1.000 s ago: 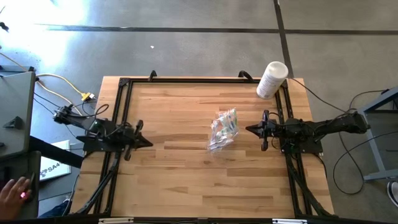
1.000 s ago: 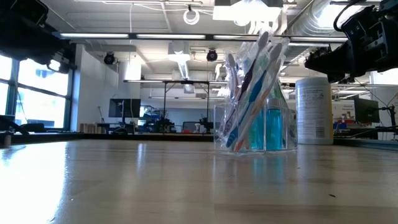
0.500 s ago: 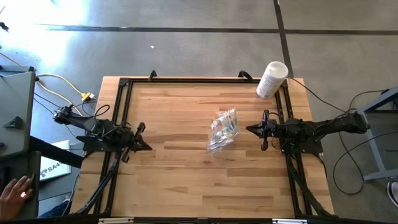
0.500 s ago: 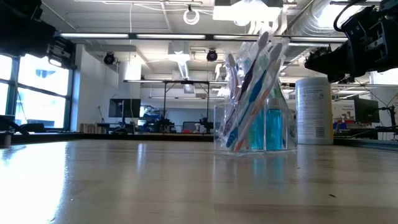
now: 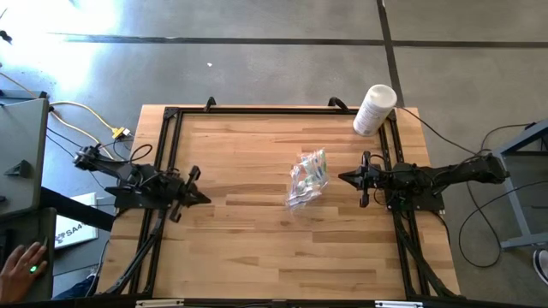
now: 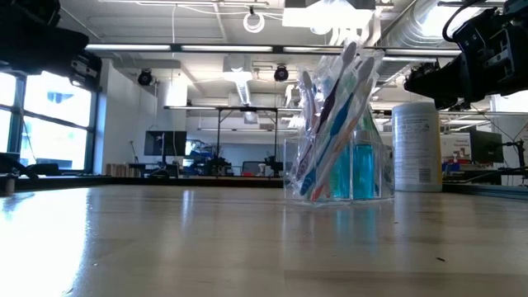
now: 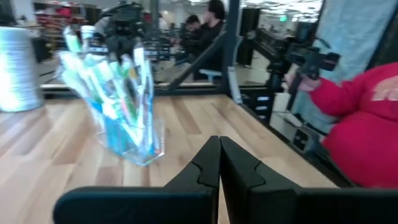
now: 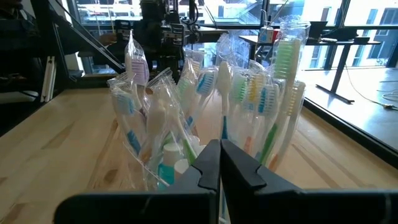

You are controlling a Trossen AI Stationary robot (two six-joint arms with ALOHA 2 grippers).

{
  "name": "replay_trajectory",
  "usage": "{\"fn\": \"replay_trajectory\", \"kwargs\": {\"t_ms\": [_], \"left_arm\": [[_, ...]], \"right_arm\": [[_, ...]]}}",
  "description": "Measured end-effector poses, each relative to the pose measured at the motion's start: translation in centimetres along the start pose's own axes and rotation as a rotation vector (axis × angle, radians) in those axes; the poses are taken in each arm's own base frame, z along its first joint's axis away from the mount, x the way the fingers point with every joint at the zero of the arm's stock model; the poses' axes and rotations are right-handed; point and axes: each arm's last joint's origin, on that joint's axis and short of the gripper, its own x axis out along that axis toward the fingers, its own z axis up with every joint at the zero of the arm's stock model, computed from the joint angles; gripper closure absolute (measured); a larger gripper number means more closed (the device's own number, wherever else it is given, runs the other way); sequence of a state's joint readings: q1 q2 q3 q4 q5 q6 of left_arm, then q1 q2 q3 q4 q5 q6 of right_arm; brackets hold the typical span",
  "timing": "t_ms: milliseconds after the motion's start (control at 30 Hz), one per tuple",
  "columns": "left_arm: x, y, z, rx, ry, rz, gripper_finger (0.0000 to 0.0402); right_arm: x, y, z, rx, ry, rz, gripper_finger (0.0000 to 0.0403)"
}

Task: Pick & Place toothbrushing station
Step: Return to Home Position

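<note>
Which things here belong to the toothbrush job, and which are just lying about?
Job: clear organizer mid-table, holding toothbrushes and teal tubes; left claw and right claw, parked either side.
Lying about: white canister, back right corner.

Slanted wrapped toothbrushes (image 6: 334, 124), perhaps teal tubes (image 6: 356, 169), inside clear organizer (image 6: 291, 169) near table (image 5: 240, 154) centre.

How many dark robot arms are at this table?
2. The left arm sits at the table's left edge, its left tool shut. The right arm sits at the right edge, its right tool shut, pointing toward the toothbrush holder. No others appear hidden.
</note>
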State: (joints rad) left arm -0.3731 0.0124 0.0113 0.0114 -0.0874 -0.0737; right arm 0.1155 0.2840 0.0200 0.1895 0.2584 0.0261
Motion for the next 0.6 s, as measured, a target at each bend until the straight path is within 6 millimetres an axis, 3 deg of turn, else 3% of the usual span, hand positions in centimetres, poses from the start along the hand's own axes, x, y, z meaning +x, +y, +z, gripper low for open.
{"fn": "replay_trajectory", "kwargs": {"t_ms": [333,600], "left_arm": [[0.07,0.09,0.06,0.045,-0.006,0.034,0.0401],[0.07,0.08,0.12,-0.029,-0.013,0.031,0.0401]], "right_arm": [[0.00,0.00,0.00,0.000,0.000,0.000,0.0401],[0.00,0.00,0.00,0.000,0.000,0.000,0.0401]]}}
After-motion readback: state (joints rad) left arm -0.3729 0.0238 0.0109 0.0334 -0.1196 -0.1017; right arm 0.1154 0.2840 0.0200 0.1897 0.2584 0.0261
